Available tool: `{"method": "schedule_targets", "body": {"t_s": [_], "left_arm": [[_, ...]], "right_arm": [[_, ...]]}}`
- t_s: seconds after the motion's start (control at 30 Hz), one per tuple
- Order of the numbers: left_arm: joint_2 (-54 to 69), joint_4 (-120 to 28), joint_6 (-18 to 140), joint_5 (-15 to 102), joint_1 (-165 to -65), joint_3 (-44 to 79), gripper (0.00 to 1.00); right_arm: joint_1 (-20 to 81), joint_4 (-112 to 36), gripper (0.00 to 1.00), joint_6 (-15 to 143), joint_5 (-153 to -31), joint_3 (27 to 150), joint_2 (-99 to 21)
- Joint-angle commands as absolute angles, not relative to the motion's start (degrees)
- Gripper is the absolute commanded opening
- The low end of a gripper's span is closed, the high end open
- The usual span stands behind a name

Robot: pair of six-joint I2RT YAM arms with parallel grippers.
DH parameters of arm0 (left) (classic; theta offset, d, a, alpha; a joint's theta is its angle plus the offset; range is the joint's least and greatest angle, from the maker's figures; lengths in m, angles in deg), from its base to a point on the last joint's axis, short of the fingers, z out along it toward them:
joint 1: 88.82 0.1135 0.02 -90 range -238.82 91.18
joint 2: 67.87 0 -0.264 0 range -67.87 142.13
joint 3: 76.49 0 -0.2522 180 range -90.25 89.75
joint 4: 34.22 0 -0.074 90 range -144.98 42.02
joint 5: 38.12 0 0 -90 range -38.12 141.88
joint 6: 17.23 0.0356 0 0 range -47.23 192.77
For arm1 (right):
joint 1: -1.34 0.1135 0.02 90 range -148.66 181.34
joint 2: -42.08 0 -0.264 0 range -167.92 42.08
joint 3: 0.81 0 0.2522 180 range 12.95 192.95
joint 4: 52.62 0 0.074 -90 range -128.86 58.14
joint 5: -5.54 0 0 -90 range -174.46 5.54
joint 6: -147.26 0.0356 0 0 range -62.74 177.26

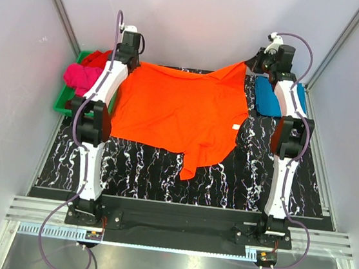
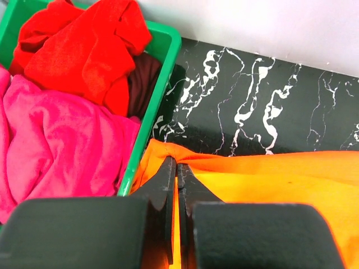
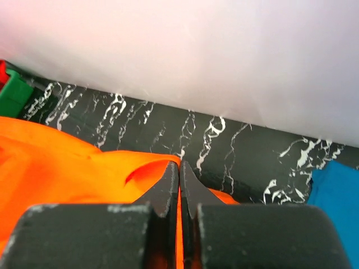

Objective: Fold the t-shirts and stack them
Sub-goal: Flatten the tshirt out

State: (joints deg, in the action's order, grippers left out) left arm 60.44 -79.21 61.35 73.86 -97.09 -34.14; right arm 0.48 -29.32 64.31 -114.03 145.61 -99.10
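An orange t-shirt (image 1: 175,111) is stretched out over the black marbled table, lifted along its far edge. My left gripper (image 1: 134,62) is shut on its far left corner (image 2: 162,150), with cloth pinched between the jaws. My right gripper (image 1: 251,63) is shut on the far right corner (image 3: 146,165). A folded teal-blue t-shirt (image 1: 271,96) lies at the far right, also seen as the blue cloth (image 3: 336,196) in the right wrist view. A magenta-pink t-shirt (image 2: 61,145) and a red t-shirt (image 2: 78,50) lie crumpled in the green tray (image 2: 157,84).
The green tray (image 1: 63,105) sits at the table's far left edge, close beside the left gripper. White walls enclose the table at the back and both sides. A bare strip of table (image 1: 143,169) lies between the shirt's hem and the arm bases.
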Motion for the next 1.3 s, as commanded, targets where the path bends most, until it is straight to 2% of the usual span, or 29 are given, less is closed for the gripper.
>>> {"method": "schedule_targets", "body": {"t_s": [0.0,0.23,0.37,0.67,0.9,1.03,1.13,1.27], "left_arm": [[57.9,-73.6,63.0,71.2,-96.8,-33.6,0.00],[55.2,-73.5,63.1,69.6,-96.2,-30.7,0.00],[53.4,-80.3,61.2,71.6,-96.2,-34.6,0.00],[30.8,-80.7,56.9,72.0,-98.6,-32.4,0.00],[19.2,-86.6,55.4,75.3,-108.6,-30.0,0.00],[14.9,-87.9,51.9,75.2,-111.1,-27.9,0.00],[14.9,-92.3,49.6,71.8,-111.8,-32.4,0.00],[13.3,-98.1,48.2,68.8,-114.7,-34.4,0.00]], "right_arm": [[0.6,-31.4,0.00,66.6,-114.3,147.5,-99.9],[0.6,-26.3,0.00,66.3,-110.9,143.0,-95.4],[-0.1,-22.2,0.00,65.4,-104.4,138.9,-87.9],[-1.4,-13.7,0.00,61.1,-90.1,141.0,-65.2],[-4.6,-11.1,0.00,61.9,-86.3,141.6,-52.8],[-6.5,-6.4,0.00,60.8,-85.3,145.0,-48.9],[-6.8,-3.8,0.00,59.9,-84.8,145.2,-43.5],[-6.8,-2.0,0.00,53.5,-75.4,140.9,-35.3]]}}
